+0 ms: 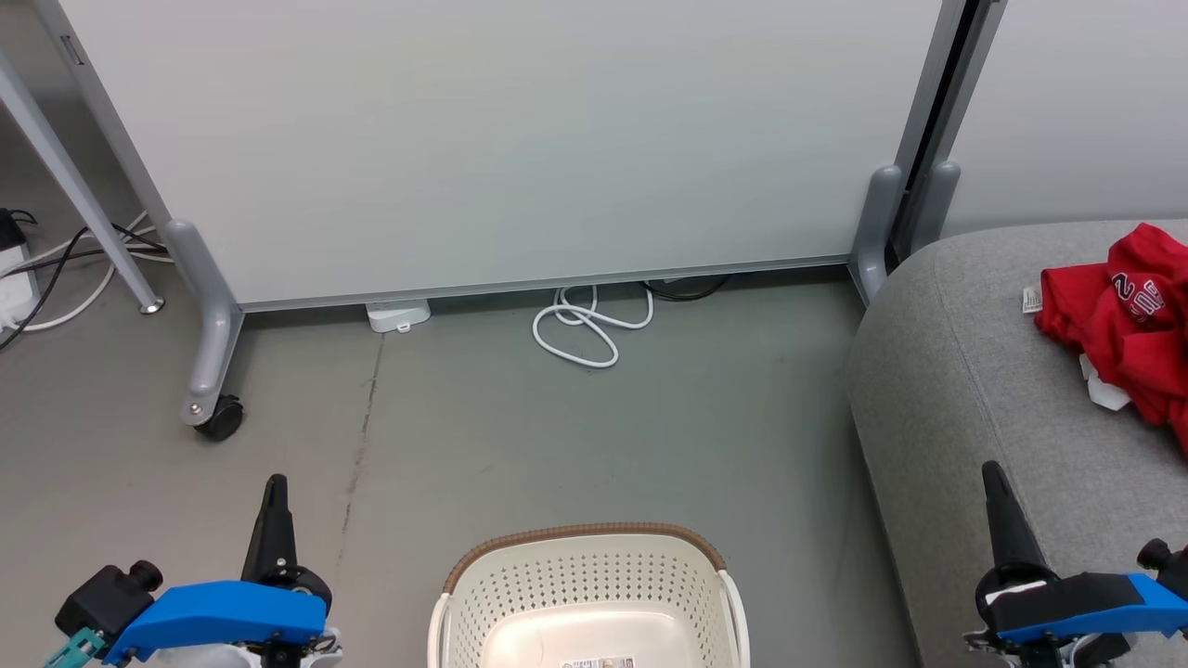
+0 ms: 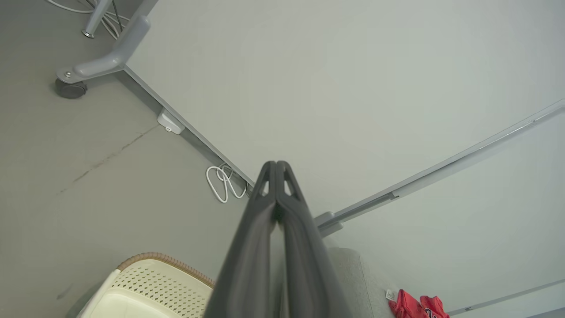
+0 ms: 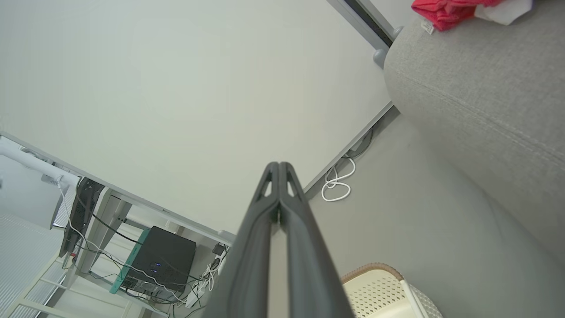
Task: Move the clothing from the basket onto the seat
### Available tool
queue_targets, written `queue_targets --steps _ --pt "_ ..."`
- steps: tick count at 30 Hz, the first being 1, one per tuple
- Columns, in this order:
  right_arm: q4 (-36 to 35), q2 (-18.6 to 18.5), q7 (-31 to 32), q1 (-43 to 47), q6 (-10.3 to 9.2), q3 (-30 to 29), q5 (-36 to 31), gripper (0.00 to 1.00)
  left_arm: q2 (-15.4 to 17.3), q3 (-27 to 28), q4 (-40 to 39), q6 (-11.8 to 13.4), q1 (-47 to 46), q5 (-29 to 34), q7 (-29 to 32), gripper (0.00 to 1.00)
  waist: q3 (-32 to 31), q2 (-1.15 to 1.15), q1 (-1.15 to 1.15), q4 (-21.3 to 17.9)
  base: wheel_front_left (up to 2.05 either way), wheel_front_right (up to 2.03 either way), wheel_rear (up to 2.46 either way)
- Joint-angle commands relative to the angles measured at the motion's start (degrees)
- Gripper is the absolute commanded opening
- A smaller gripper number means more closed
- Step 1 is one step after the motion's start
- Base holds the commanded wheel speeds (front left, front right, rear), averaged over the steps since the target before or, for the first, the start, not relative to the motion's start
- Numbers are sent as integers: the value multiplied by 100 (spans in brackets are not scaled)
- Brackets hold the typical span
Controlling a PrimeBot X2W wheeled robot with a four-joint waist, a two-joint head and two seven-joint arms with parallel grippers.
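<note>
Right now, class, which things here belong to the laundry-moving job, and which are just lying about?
Belongs to the job: bright red fabric clothing; cream perforated plastic basket with brown rim; large grey upholstered seat.
Just lying about: coiled white cable; pale wheeled partition panel; small white box by the panel's foot.

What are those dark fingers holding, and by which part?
Nothing. The left gripper and right gripper are shut and empty; the bright red fabric clothing lies on the grey upholstered seat.
</note>
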Motion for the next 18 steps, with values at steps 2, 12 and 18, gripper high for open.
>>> queue_targets --steps 2,12,18 --pt "-82 -6 47 -164 2 -16 173 0 12 56 -83 -30 -172 -172 43 0 2 0 0 -4 0 0 0" --pt "-87 -4 206 -212 3 -32 822 0 -3 136 -110 -69 -210 -805 202 0 17 0 0 -34 0 0 0" --pt "-88 -3 299 -232 3 -41 1184 0 -13 186 -126 -87 -235 -1161 293 0 26 0 0 -53 0 0 0"
